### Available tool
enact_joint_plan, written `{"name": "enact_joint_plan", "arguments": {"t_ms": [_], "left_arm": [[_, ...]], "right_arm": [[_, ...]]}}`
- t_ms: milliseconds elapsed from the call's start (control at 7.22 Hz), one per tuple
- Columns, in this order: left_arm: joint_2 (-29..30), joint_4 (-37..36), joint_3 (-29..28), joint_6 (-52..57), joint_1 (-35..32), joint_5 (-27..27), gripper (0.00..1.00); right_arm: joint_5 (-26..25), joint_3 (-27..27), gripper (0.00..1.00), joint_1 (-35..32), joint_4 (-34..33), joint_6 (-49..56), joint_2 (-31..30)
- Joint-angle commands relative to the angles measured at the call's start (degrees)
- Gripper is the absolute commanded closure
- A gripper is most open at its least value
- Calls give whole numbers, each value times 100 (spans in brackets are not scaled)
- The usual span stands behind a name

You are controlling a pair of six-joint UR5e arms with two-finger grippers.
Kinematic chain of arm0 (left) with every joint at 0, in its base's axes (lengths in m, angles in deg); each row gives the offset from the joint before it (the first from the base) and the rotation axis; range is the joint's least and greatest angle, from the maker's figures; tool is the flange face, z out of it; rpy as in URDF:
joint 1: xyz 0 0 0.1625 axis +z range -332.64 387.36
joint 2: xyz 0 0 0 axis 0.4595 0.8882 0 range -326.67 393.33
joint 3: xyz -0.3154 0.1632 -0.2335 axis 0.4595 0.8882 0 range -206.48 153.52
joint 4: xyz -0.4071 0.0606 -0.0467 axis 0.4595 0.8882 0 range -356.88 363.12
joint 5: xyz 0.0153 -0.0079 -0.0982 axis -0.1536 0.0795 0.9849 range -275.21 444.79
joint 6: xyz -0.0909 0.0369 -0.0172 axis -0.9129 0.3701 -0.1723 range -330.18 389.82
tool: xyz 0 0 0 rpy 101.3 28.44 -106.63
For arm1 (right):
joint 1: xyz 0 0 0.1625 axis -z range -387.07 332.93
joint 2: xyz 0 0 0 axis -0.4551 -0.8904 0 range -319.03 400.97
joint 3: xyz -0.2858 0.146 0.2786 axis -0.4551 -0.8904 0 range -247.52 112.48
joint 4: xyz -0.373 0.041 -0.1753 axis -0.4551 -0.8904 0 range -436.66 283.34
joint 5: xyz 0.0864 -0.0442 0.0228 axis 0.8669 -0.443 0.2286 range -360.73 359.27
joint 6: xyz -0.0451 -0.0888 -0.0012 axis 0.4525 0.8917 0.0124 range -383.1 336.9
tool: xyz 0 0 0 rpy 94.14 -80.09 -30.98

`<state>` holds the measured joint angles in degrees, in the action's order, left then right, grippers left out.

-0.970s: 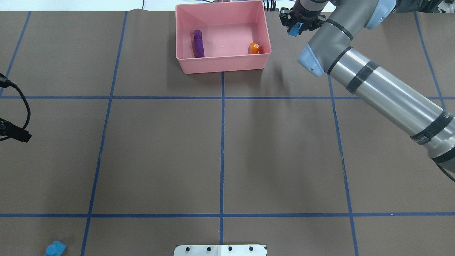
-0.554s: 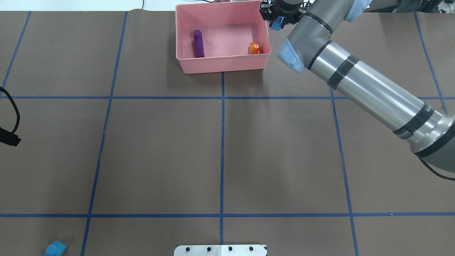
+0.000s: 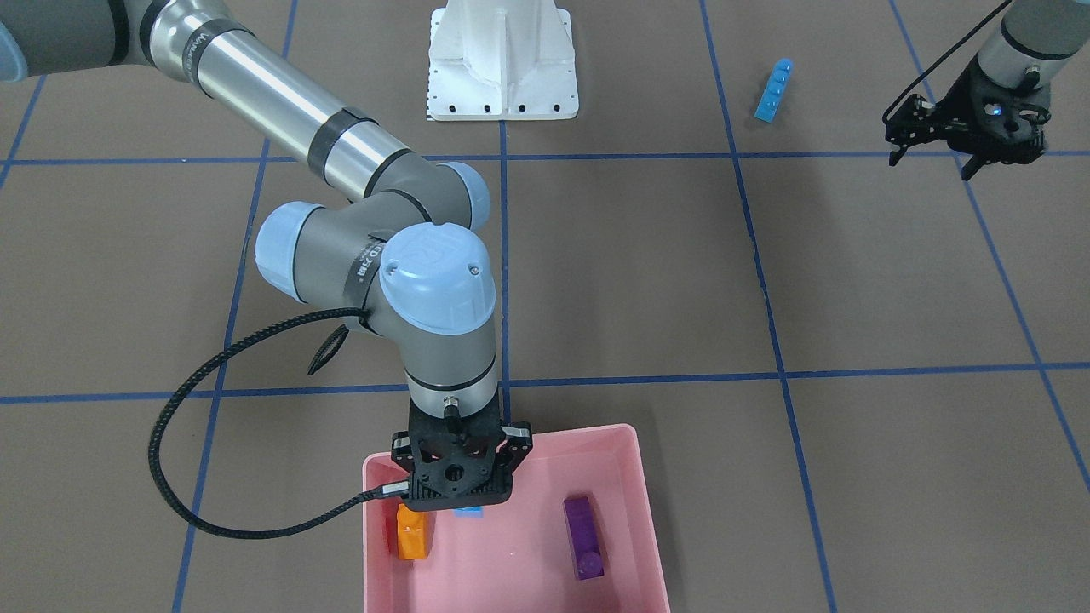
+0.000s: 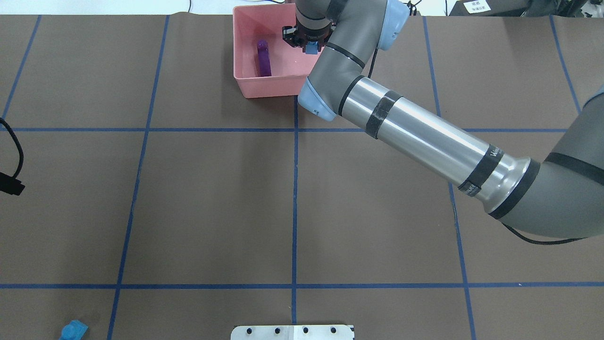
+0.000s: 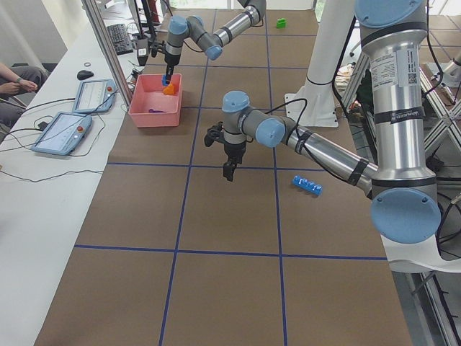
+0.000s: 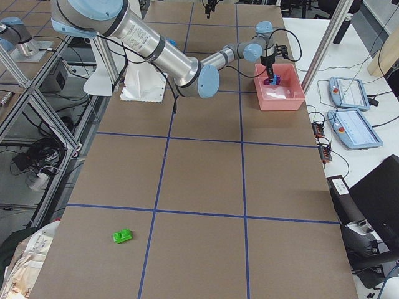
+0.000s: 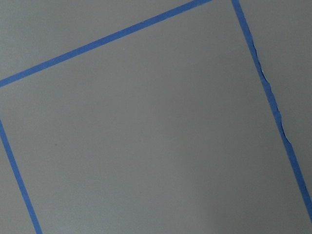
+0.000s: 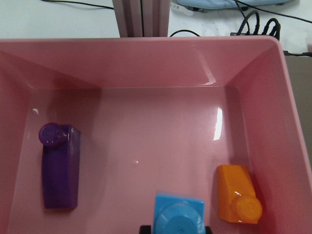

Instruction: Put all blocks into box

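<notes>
The small blue block point(image 8: 179, 217) hangs over the box point(image 4: 269, 88) at the overhead view's top centre, clamped in the right gripper point(image 4: 311, 46); the purple block point(image 4: 263, 57) lies inside at left and the orange block point(image 8: 239, 200) at right, hidden from overhead by the arm point(image 4: 424, 137). The long blue block point(image 4: 73, 329) sits in that view's lower left corner, the green block point(image 6: 122, 235) at the right-side view's lower left. The left gripper point(image 3: 937, 153), upper right in the front view, hangs with jaws apart, empty; lettering on the arm is unreadable.
</notes>
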<state>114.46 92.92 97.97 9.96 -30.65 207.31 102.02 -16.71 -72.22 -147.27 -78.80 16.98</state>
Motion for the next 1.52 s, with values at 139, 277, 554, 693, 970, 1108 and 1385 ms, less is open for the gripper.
{"name": "enact_joint_plan", "arguments": {"t_ms": [139,277,554,693,970,1108,1385], "left_arm": [[8,-7,0,0,-9,9,0],[8,-7,0,-9,0,9,0],[8,2,-44,-87,-9,-26,0],[-44,2,-44,-140,0,-35,0],[-27,11,0,-359,61,17,0],[-149,20,9,-473,96,18,0],[-743,709,-9,-483,516,-17,0]], "right_arm": [[-62,-178,52,138,188,-2,-18],[-53,-169,43,147,197,-20,-10],[-27,-116,25,130,188,-72,-1],[-1,-29,6,104,153,-73,-10],[698,426,3,-193,-536,-20,-54],[920,899,2,-309,-1229,41,-106],[1175,2154,2,-493,-1815,242,-875]]}}
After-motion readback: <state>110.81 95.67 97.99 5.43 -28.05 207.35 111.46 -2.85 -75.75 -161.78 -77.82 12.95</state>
